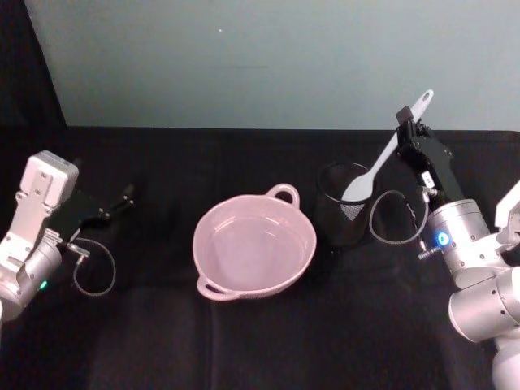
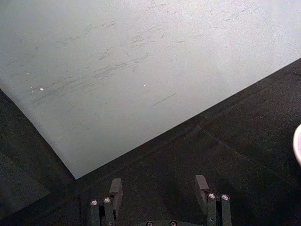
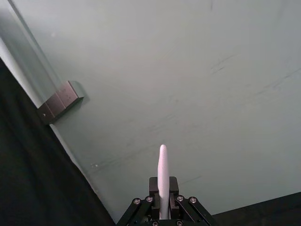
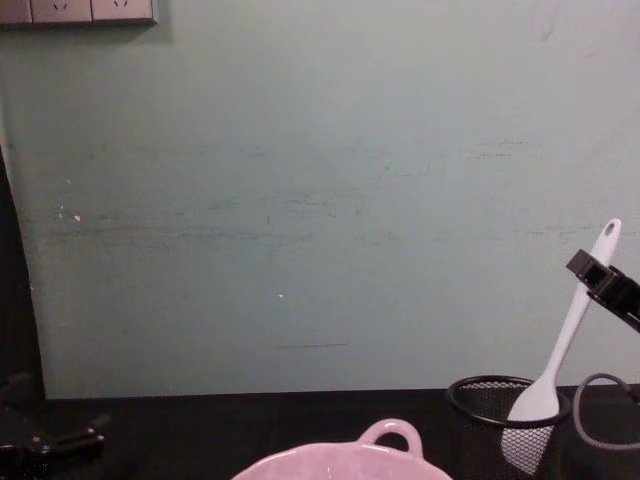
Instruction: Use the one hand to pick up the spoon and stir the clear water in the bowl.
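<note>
You are looking at one black-draped table [image 1: 260, 349] across the lower frame of the head view, backed by a pale green wall. At centre sits the single pale pink bowl [image 1: 254, 244], round, holding clear water, with a loop handle on its far rim and another on its near rim. Just to its right stands one black wire-mesh cup [image 1: 345, 205]. At right centre, the right gripper [image 1: 410, 134] is clenched on the upper handle of the one spoon [image 1: 382, 162], a long slim white utensil with a small hole at its tip, tilted up toward the upper right; its flat blade rests inside the cup's mouth, as the chest view also shows at lower right. At the far left edge, the left gripper [image 1: 122, 199] lies low over the cloth, well apart from the bowl, its fingers [image 2: 115, 188] spread and holding nothing.
</note>
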Controlling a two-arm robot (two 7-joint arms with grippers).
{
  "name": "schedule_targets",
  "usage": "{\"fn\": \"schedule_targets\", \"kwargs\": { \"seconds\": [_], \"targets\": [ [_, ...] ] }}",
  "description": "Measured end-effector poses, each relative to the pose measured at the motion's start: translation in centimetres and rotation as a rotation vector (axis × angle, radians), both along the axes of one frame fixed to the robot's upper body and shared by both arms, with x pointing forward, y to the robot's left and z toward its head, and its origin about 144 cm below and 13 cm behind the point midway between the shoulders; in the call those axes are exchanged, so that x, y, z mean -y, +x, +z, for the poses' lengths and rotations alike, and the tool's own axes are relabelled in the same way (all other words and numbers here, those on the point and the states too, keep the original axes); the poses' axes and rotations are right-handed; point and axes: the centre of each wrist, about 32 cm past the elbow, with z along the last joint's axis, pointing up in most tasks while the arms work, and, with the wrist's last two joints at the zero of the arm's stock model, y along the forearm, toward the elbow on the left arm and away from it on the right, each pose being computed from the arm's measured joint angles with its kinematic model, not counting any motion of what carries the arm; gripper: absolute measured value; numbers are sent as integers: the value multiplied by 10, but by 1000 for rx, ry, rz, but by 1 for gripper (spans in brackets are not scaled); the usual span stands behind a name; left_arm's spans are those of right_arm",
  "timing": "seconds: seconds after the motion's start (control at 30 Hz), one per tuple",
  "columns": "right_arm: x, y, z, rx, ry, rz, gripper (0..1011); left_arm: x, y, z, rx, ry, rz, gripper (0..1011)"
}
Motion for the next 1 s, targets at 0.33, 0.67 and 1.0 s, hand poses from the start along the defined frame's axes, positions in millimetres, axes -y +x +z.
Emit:
{"fn": "schedule_targets", "kwargs": {
  "seconds": [0.33, 0.67, 1.0],
  "targets": [
    [-2, 1, -5, -2, -18, -25, 113, 0, 0, 0, 0, 0, 0, 1011],
    [-3, 2, -9, 4, -36, -36, 113, 0, 0, 0, 0, 0, 0, 1011],
    [-6, 4, -11, 3, -54, -38, 113, 0, 0, 0, 0, 0, 0, 1011]
  ]
}}
